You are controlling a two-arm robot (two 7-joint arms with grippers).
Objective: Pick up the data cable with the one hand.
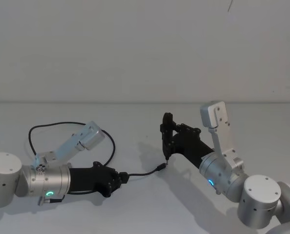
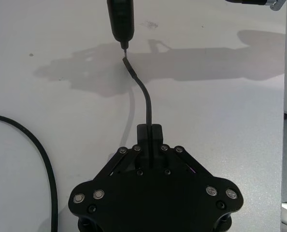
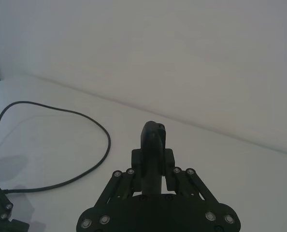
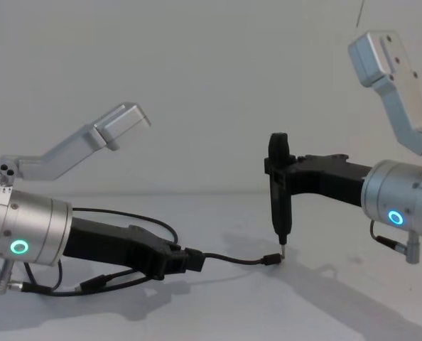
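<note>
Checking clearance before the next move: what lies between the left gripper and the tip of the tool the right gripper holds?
Only the data cable spans it, running from the left gripper to the tool tip; the chest view shows bare table otherwise.

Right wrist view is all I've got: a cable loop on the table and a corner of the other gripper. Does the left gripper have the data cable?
Observer: Yes. The left gripper is shut on the data cable a short way back from one plug, low over the table.
Operator: Where is my tool's tip?
Observer: The right gripper holds the screwdriver-like tool upright, tip down, right at that free plug. I cannot tell whether they touch.
Operator: Is the cable lifted?
Observer: Not yet. In the chest view the plug end and the loop lie on the table.
</note>
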